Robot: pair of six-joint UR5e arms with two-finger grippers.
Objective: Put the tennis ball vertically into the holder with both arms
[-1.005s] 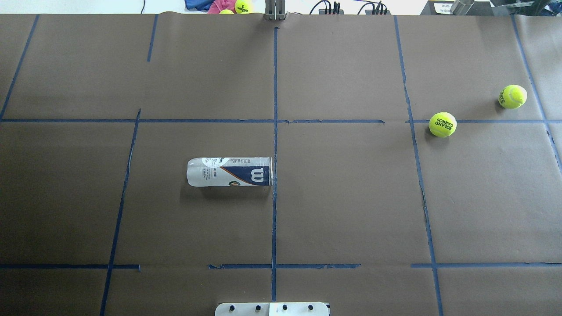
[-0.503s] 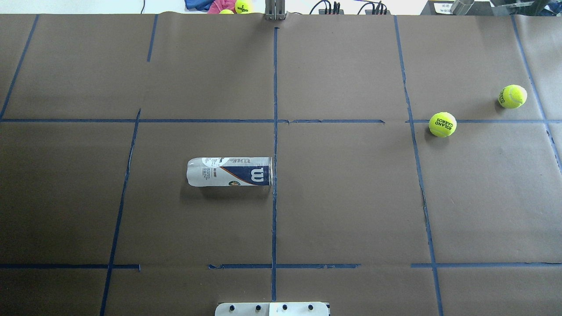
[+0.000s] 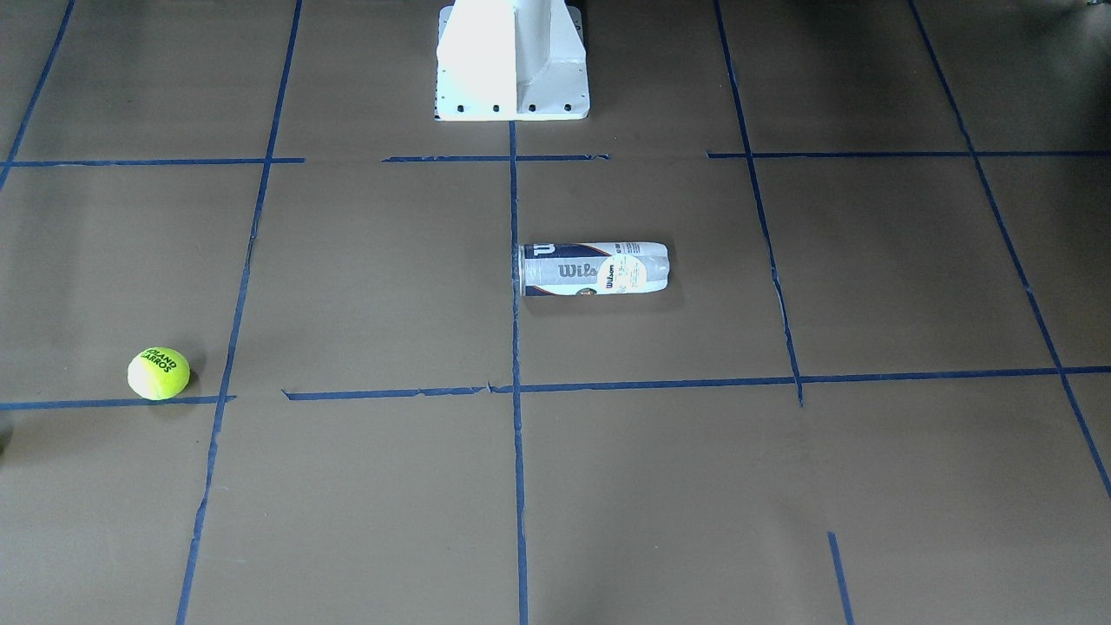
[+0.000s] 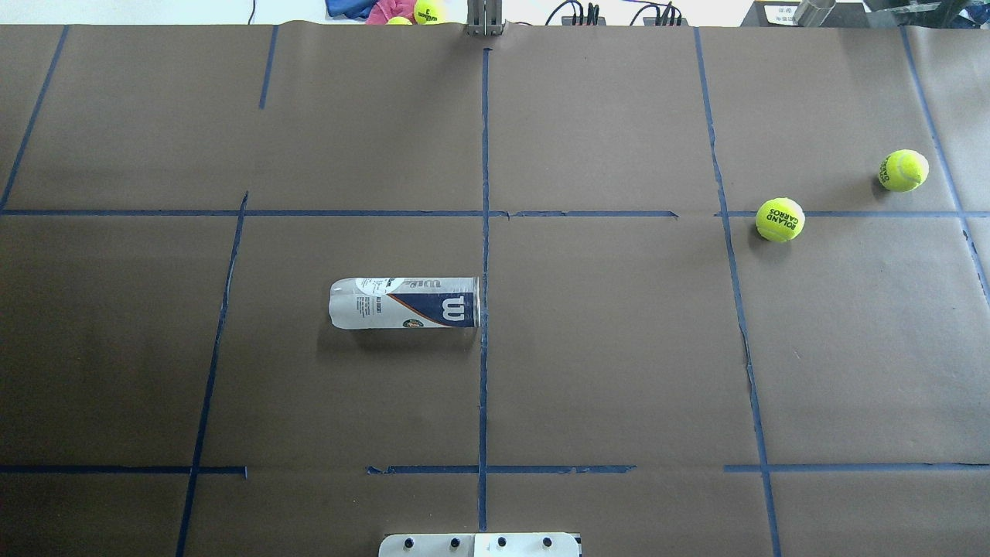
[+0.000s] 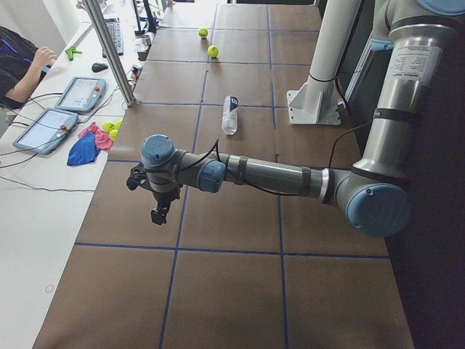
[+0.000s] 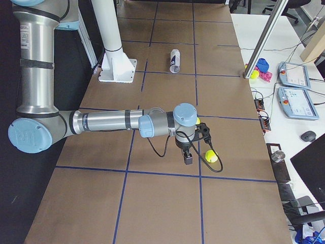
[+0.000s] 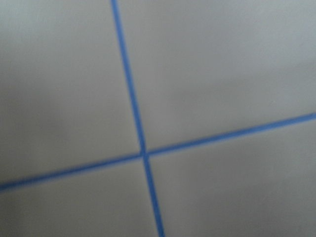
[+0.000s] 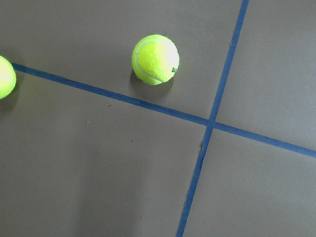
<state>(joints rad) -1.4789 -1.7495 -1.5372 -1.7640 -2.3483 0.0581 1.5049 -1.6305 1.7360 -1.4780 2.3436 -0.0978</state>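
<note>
The holder [image 4: 404, 302] lies on its side near the table's middle, its mouth toward the centre tape line; it also shows in the front view [image 3: 594, 269]. A tennis ball [image 4: 780, 220] with dark lettering rests at the right, and a second ball [image 4: 903, 170] sits farther right. My right gripper [image 6: 188, 158] hangs over the table close to a ball [image 6: 211, 155]; the right wrist view looks down on a ball [image 8: 155, 59]. My left gripper [image 5: 158, 215] hovers over bare paper near the table's left end, far from the holder. I cannot tell whether either gripper is open or shut.
The white pedestal base [image 3: 512, 61] stands at the robot's side of the table. Blue tape lines [image 4: 484, 232] cross the brown paper. Cloths and more balls [image 4: 428, 11] lie beyond the far edge. A person [image 5: 22, 62] sits at a side desk with tablets.
</note>
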